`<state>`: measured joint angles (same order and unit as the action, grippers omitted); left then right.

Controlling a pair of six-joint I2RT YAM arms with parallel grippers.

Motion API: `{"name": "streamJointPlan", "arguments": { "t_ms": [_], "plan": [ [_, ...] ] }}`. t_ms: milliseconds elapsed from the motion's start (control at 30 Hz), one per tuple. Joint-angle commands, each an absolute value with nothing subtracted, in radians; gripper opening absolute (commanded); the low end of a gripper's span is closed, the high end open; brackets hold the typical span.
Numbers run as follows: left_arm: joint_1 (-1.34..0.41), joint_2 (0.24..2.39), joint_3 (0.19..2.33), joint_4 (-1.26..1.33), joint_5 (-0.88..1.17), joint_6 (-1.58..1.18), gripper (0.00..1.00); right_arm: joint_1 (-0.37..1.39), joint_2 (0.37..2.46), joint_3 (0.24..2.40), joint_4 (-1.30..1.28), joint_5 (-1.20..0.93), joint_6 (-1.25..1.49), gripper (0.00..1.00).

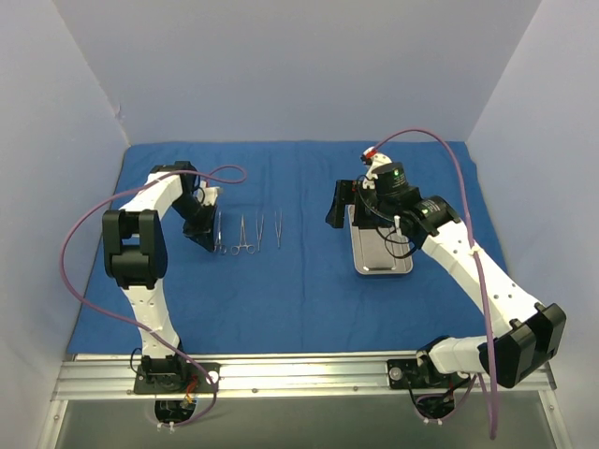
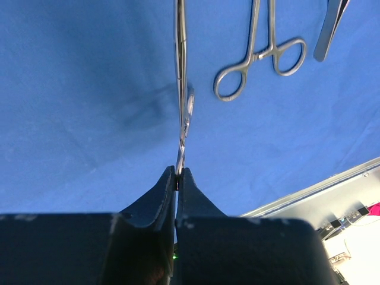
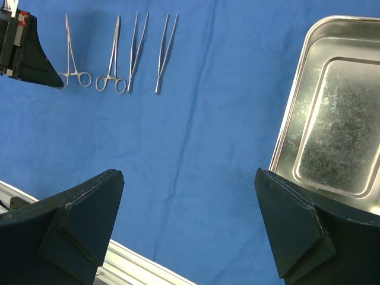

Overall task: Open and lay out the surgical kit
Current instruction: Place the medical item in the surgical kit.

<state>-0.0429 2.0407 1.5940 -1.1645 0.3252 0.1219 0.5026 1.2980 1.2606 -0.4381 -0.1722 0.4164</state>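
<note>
While left tool (image 2: 178, 173) pinches leftmost clamp (image 2: 180, 65) — likely squaring it with the row (image 1: 249, 232)
Right tool (image 3: 189, 178) wide, unloaded beside tray (image 3: 338, 119) — drape (image 1: 309, 290) already spread.

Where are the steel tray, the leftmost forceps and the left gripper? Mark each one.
steel tray (image 3: 338, 119): right wrist view, its bare floor.
leftmost forceps (image 2: 180, 65): left wrist view, its shaft.
left gripper (image 2: 179, 173): left wrist view, midway between its fingertips.
</note>
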Motion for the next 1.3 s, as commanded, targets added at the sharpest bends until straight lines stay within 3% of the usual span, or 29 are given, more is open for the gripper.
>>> {"name": "streamJointPlan", "arguments": {
  "t_ms": [0, 200, 433, 733, 1000, 1267],
  "plan": [
    [-0.038, 2.065, 1.647, -1.173, 0.31, 0.15, 0.02, 0.494, 1.307, 1.29, -0.416, -0.179, 0.402, 1.0],
    [-0.038, 2.088, 1.667, -1.177, 0.288, 0.149, 0.03, 0.491, 1.322, 1.296, -0.411, -0.186, 0.4, 1.0],
    [-0.038, 2.108, 1.687, -1.184, 0.242, 0.141, 0.11, 0.489, 1.338, 1.307, -0.41, -0.192, 0.397, 1.0],
    [-0.038, 2.105, 1.707, -1.164, 0.149, 0.103, 0.38, 0.483, 1.353, 1.312, -0.402, -0.199, 0.399, 1.0],
    [-0.014, 2.054, 1.703, -1.121, 0.049, 0.061, 0.47, 0.476, 1.358, 1.307, -0.41, -0.18, 0.399, 1.0],
    [-0.005, 1.841, 1.686, -1.046, -0.06, -0.067, 0.53, 0.462, 1.345, 1.263, -0.482, -0.009, 0.437, 1.0]
  ]
}}
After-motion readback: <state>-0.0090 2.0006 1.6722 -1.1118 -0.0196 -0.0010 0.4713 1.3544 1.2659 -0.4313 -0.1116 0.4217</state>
